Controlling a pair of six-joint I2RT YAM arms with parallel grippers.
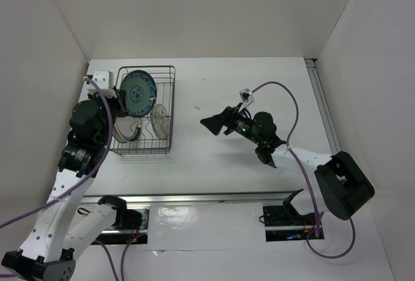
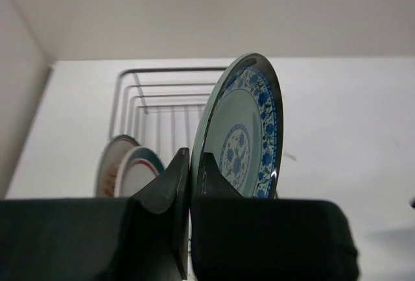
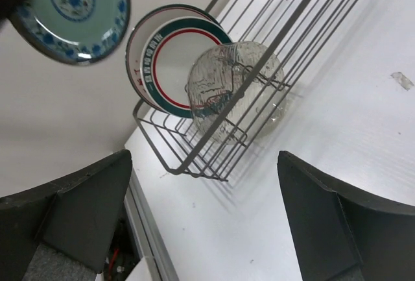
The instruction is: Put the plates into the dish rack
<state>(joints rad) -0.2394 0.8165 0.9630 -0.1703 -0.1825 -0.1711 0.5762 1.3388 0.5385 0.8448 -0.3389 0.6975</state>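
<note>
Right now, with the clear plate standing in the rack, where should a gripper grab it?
I'd pinch the clear plate by its top rim, coming down from above, one finger on each face. It stands on edge with its lower part between the rack wires, so only the upper edge is free. The green-rimmed plate stands close beside it, leaving little room there.

White table (image 1: 214, 158), white walls (image 1: 194, 8), metal edge rail (image 1: 322, 109)
</note>
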